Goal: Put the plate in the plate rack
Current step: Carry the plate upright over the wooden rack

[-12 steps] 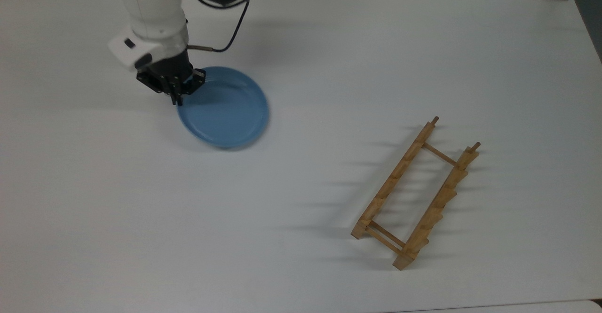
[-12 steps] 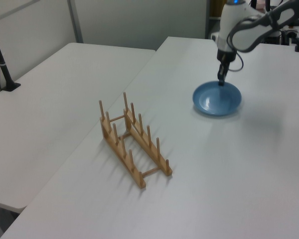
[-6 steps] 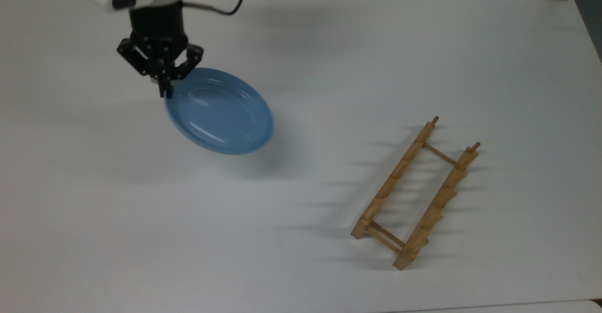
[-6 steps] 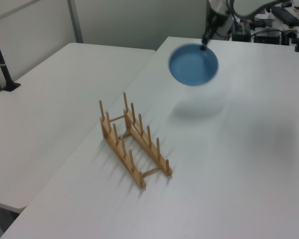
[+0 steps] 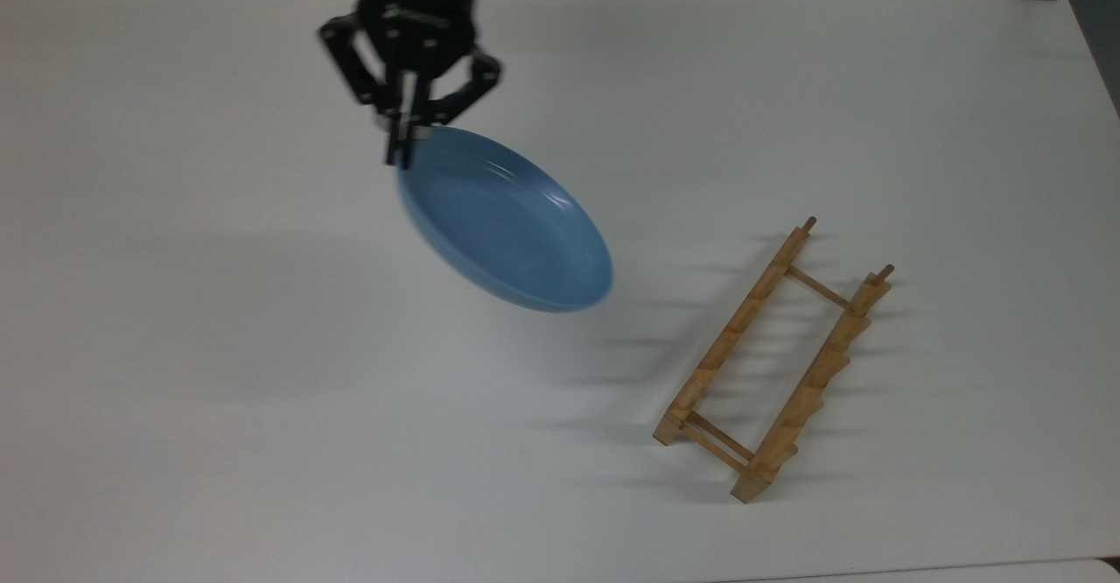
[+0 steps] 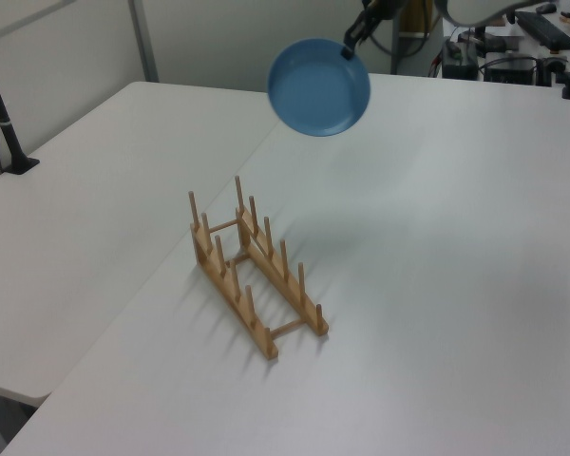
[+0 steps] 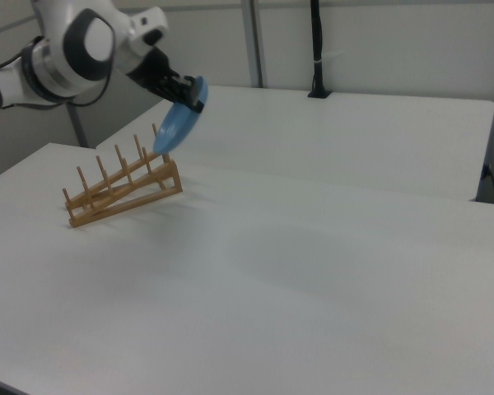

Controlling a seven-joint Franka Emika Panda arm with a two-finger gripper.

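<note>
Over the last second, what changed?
The gripper, shut on the light-blue plate's rim, lifted it off the white table, tilted it steeply and carried it toward the top view's right, nearer the wooden plate rack. The rack has not moved.

- The plate [image 5: 512, 228] shows a glossy light blue, plain, no pattern, with pale highlights along its ridged rim.
- The plate rack [image 5: 774, 360] is light honey-coloured wood, peg tips a shade darker.
- The gripper [image 5: 404, 141] is black.
- The arm [image 7: 82, 41] is white with dark grey joints.
- The tabletop [image 5: 219, 390] is plain white.
</note>
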